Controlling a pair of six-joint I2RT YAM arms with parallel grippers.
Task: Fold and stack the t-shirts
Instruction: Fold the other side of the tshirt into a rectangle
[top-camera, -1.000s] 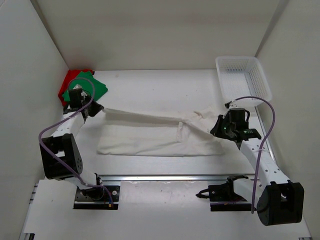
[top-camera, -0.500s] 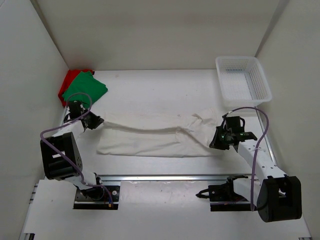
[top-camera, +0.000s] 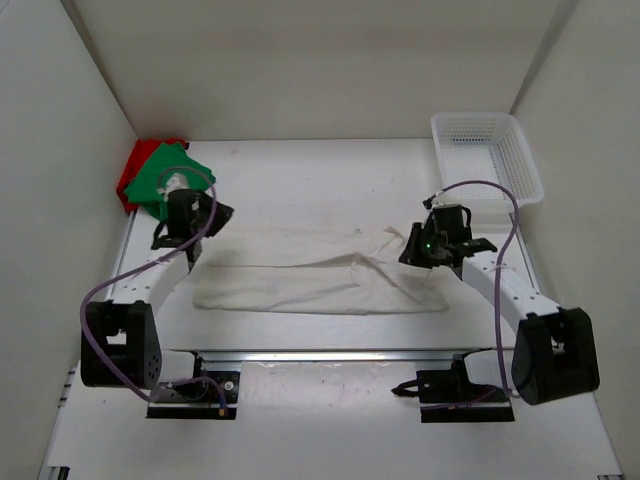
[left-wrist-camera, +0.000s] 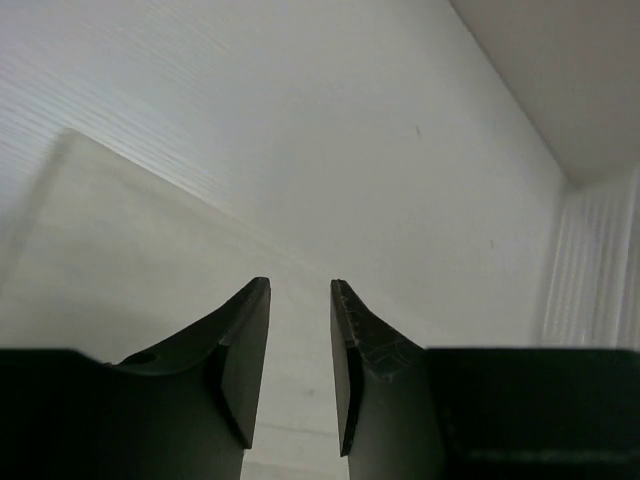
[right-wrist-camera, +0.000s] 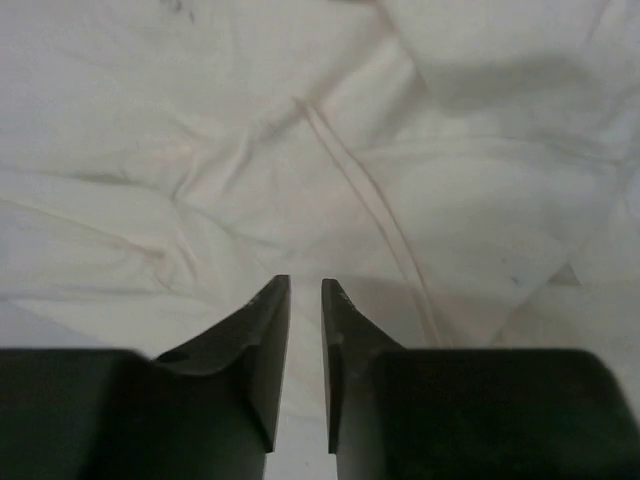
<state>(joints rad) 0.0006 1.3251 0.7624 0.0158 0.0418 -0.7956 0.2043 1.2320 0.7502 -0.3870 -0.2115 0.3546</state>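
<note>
Released: the white t-shirt (top-camera: 300, 285) lies slack across the table (top-camera: 320, 180). It is no longer stretched taut between the two arms as it was a second ago, and its upper edge has dropped into a loose fold. Its long axis runs from below the left gripper (top-camera: 218, 213) to beneath the right gripper (top-camera: 408, 250), where the cloth is bunched and wrinkled.

The left gripper has swung up and off the shirt's corner. Its fingers (left-wrist-camera: 245, 350) are spread, with nothing between them. The right gripper has come in low over the fabric, its fingers (right-wrist-camera: 270, 340) parted by only a slit with no cloth seen in the gap. A seam (right-wrist-camera: 370, 210) runs off just ahead of them.

Behind the left gripper the folded green t-shirt (top-camera: 148, 175) sits on the red t-shirt (top-camera: 130, 168), which is mostly hidden. A white mesh basket (top-camera: 480, 117) stands beyond the right gripper. Collar and hem of the white shirt cannot be told apart.
</note>
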